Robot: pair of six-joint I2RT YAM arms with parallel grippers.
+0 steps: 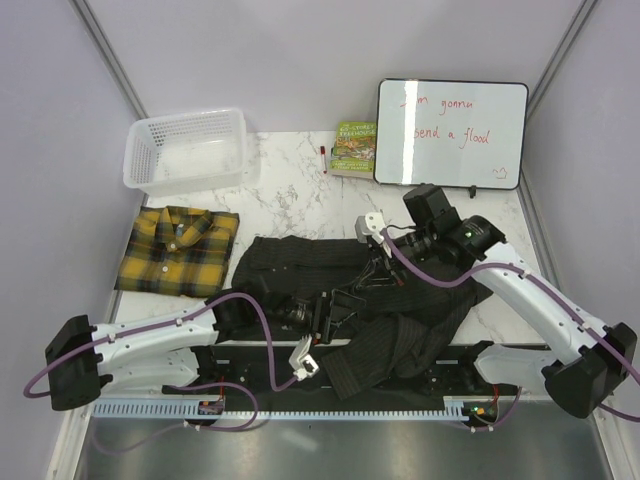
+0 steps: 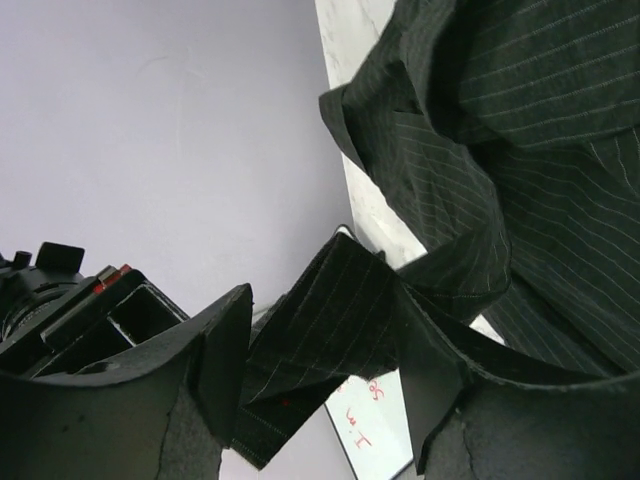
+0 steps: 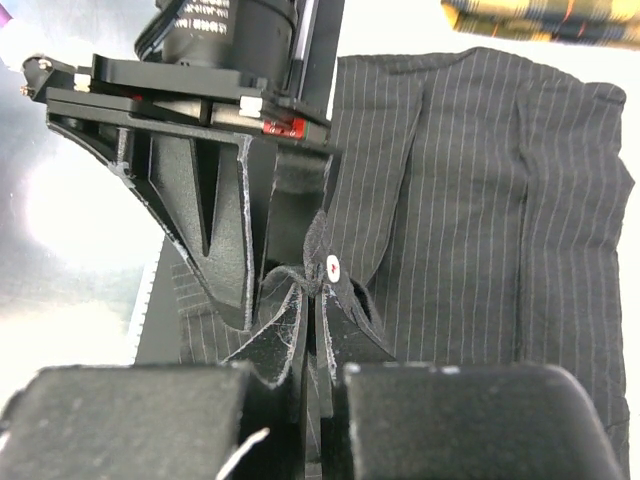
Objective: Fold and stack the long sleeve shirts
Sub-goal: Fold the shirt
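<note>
The dark pinstriped long sleeve shirt (image 1: 290,262) lies crumpled across the table's middle, one part hanging over the near edge. My right gripper (image 1: 375,272) is shut on a bunched fold of it beside a white button (image 3: 331,267), the fingertips (image 3: 290,330) nearly touching. Just in front, my left gripper (image 1: 335,305) has a stiff strip of the same shirt (image 2: 330,320) spanning between its two fingers and touching both, with the jaws still wide apart. The yellow-and-black plaid shirt (image 1: 180,250) lies folded at the left, apart from both grippers.
A white mesh basket (image 1: 187,150) stands at the back left. A book (image 1: 354,148), a red marker (image 1: 323,152) and a whiteboard (image 1: 450,132) sit along the back. Purple walls close in both sides.
</note>
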